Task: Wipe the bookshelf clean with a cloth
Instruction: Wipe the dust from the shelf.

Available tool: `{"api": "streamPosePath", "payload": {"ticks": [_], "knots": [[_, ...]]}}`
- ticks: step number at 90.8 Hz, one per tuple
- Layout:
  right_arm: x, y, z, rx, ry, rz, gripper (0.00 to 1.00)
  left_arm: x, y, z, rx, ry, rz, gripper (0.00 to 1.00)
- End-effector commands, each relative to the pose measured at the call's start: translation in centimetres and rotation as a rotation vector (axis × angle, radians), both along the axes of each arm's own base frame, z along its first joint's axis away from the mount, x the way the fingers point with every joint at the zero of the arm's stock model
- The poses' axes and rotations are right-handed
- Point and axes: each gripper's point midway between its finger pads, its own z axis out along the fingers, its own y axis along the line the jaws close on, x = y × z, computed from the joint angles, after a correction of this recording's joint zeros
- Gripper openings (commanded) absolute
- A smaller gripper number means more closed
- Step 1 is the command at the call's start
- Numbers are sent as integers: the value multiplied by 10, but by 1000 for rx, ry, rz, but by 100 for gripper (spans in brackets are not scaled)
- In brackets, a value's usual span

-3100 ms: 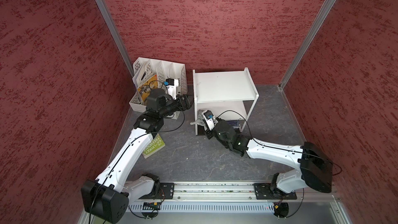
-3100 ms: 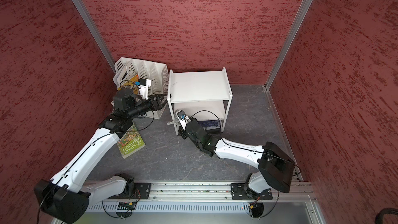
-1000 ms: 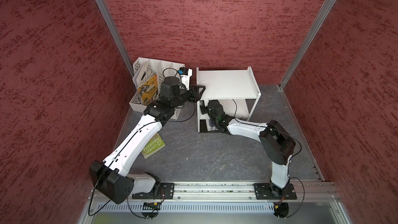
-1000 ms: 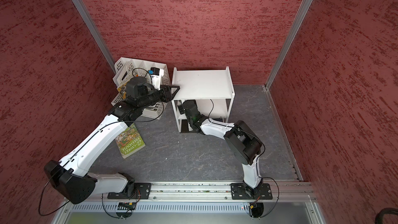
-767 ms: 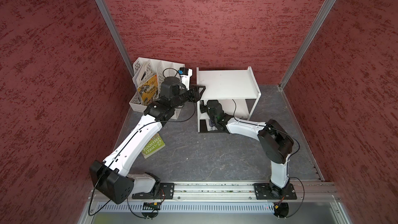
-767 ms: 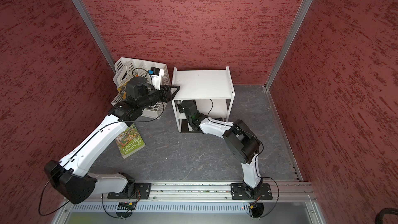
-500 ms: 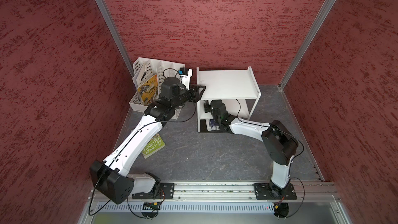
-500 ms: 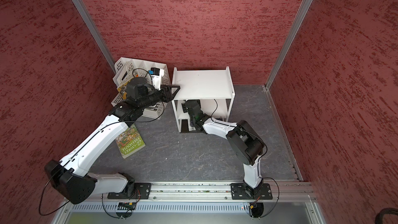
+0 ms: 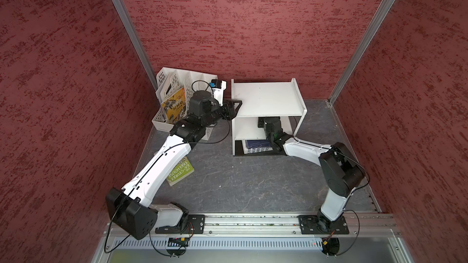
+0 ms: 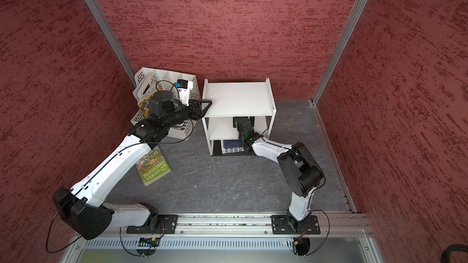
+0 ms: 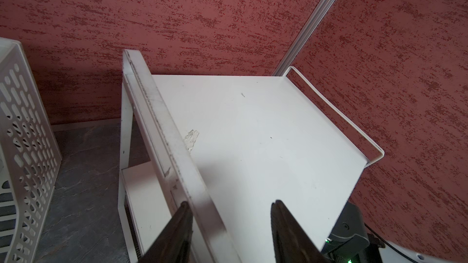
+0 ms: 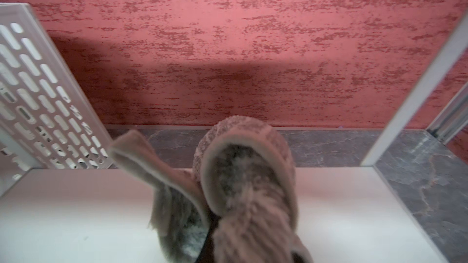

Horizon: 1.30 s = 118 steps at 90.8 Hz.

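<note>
The white bookshelf [image 9: 266, 99] [image 10: 238, 99] stands against the back wall. My left gripper [image 9: 236, 106] [image 10: 206, 106] [image 11: 231, 206] is open and straddles the raised left side rim of the top board [image 11: 253, 135], with one finger outside the rim and one over the board. My right arm reaches under the top board onto the middle tier [image 12: 76, 223]. There my right gripper [image 12: 206, 245] is shut on the cloth [image 12: 240, 185], a bunched grey rag resting on that board. The folds hide its fingers, and the top board hides the cloth in both top views.
A white perforated file rack [image 9: 177, 89] [image 12: 38, 97] with books stands just left of the shelf. A green book [image 9: 181, 170] lies on the grey floor under my left arm. A blue book [image 9: 257, 144] lies on the bottom tier. Red walls close in on three sides.
My right wrist has slid rightward along the middle tier with the cloth over the last second. The left gripper has stayed at the shelf's left rim.
</note>
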Motion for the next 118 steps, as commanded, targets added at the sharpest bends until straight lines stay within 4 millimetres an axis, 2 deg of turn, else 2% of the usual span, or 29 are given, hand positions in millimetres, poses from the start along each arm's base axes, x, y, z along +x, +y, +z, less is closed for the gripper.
{"api": "streamPosePath", "payload": {"ticks": [1,8,31,43,52,67,81,100,109,118], "knots": [[-37,-67,-128,-247,392,-135,0,9,13,-29,59,63,60,52],[-38,-80,-128,-241,404,-182,0,9,12,-30,60,65,55,52],[-47,-106,-117,-223,407,-323,0,7,12,-29,64,67,53,52],[-52,-94,-119,-193,425,-236,0,6,12,-28,63,64,49,52],[-69,-86,-120,-207,445,-198,0,5,11,-28,61,66,41,52],[-87,-50,-120,-155,441,-68,0,5,11,-28,59,65,40,52],[-95,8,-120,-128,424,77,0,5,10,-28,56,66,36,52],[-96,81,-117,-127,393,204,0,3,12,-26,58,62,42,52],[-101,104,-116,-122,377,243,0,3,13,-26,59,61,45,52],[-105,117,-113,-109,360,267,0,3,13,-26,60,62,45,52]]}}
